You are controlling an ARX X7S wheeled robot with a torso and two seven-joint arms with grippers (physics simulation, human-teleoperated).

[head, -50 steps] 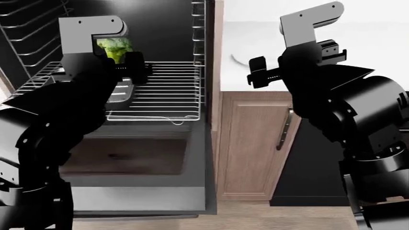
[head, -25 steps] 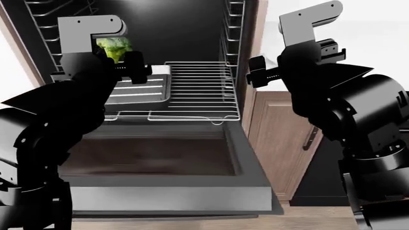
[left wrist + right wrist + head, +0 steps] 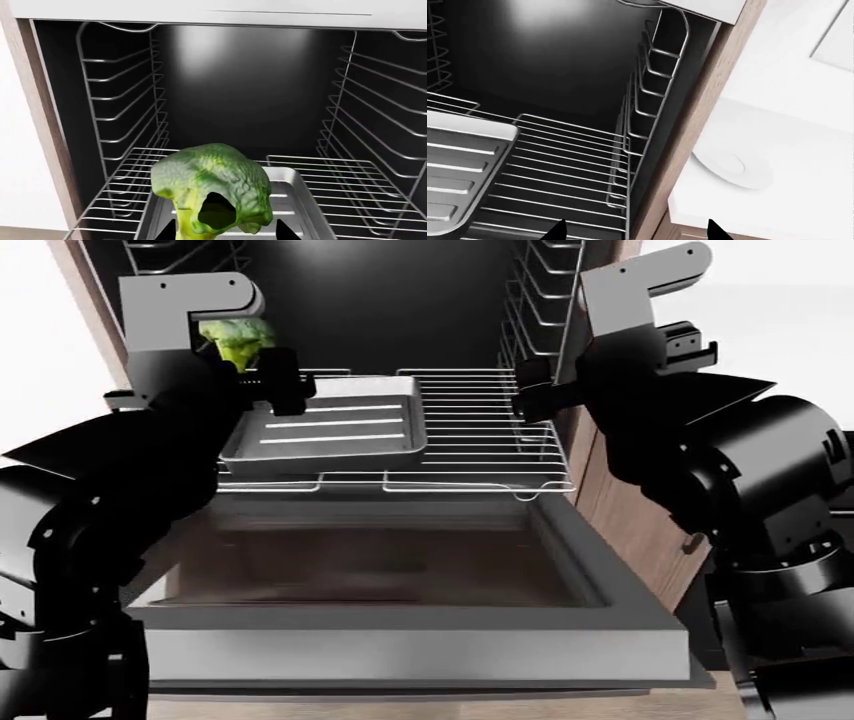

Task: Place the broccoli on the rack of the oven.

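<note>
My left gripper [image 3: 247, 360] is shut on the broccoli [image 3: 236, 340], a green floret with a yellow-green stem; in the left wrist view the broccoli [image 3: 213, 192] fills the space between the fingertips [image 3: 285, 232]. It hangs above the left end of the rack [image 3: 474, 440], a silver wire shelf pulled out of the oven [image 3: 387, 300], over the near left of the grey baking tray [image 3: 334, 430]. The rack also shows in the left wrist view [image 3: 360, 185] and the right wrist view [image 3: 560, 175]. My right gripper [image 3: 534, 390] is open and empty at the oven's right side.
The oven door [image 3: 400, 600] lies open and flat below the rack. Wire ladder guides [image 3: 127, 110] line both side walls. A brown wood frame [image 3: 707, 115] borders the oven on the right, next to a white counter with a plate [image 3: 730, 167].
The view has shifted left, so the oven, rack and tray now sit further right in frame. Both grippers keep their pose; the left still holds the broccoli.
</note>
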